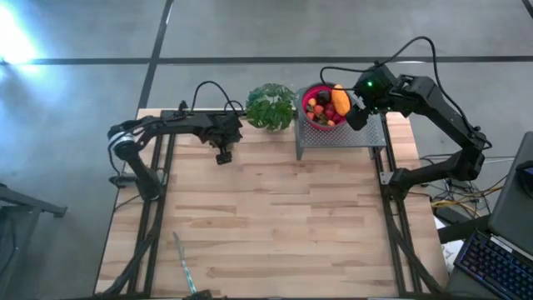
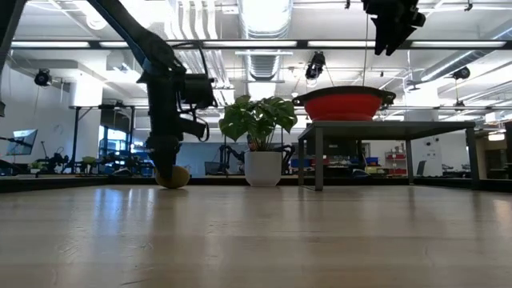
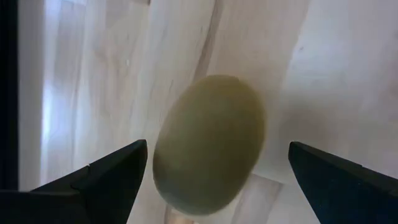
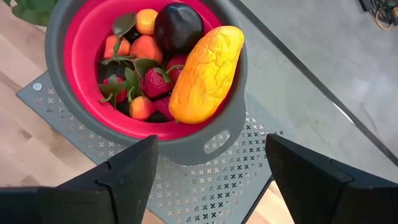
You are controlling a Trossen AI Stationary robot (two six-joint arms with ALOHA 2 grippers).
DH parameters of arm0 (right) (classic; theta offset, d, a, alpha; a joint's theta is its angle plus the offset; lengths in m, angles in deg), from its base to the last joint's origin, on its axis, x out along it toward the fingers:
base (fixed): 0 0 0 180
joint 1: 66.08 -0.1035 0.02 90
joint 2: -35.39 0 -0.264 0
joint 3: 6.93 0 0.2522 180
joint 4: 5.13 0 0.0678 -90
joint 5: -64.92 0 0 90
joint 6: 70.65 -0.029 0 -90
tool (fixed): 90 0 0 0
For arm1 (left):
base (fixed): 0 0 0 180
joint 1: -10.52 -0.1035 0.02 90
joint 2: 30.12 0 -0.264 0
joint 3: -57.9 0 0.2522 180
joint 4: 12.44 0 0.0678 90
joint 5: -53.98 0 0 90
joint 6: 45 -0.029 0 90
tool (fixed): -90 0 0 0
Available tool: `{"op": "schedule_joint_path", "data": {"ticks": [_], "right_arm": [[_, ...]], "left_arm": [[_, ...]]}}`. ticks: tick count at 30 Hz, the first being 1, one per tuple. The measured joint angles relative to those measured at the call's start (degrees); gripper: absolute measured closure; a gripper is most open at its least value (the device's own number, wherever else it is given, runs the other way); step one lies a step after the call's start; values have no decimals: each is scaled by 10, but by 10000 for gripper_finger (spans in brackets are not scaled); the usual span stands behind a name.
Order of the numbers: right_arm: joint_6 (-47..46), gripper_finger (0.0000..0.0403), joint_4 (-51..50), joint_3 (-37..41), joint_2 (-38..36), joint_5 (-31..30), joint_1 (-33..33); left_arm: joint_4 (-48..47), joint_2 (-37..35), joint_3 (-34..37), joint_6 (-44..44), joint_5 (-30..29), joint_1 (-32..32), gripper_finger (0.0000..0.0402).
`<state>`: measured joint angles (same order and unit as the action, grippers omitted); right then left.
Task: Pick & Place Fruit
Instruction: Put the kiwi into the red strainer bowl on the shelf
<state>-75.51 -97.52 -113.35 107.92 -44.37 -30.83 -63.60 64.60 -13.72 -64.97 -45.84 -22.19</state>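
Note:
An olive-brown kiwi [image 3: 208,143] lies on the wooden table at the far left, also seen in the low view [image 2: 178,178]. My left gripper [image 3: 217,145] points down over it, open, one finger on either side with a gap to each. The gripper hides it in the high view [image 1: 223,155] left of the plant. A red bowl [image 4: 81,37] with a grey rim stands on a grey perforated stand [image 1: 341,137] and holds strawberries, orange balls, a dark round fruit [image 4: 178,26] and a long yellow-orange piece [image 4: 205,71] leaning on the rim. My right gripper [image 4: 211,140] hangs open above the bowl's edge.
A leafy green plant [image 1: 271,106] in a white pot stands between the left gripper and the stand. A thin pale knife-like stick [image 1: 181,254] lies near the table's front left. The wide middle of the wooden table [image 1: 283,217] has room.

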Motion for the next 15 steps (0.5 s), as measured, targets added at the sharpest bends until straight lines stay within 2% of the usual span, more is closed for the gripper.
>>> {"op": "schedule_joint_path", "data": {"ticks": [9,15], "right_arm": [[4,130,0,0,0,0,0],[6,154,1,0,0,0,0]], "left_arm": [[4,46,-3,-10,2,-13,14],[4,45,-2,-10,4,-13,56]]}}
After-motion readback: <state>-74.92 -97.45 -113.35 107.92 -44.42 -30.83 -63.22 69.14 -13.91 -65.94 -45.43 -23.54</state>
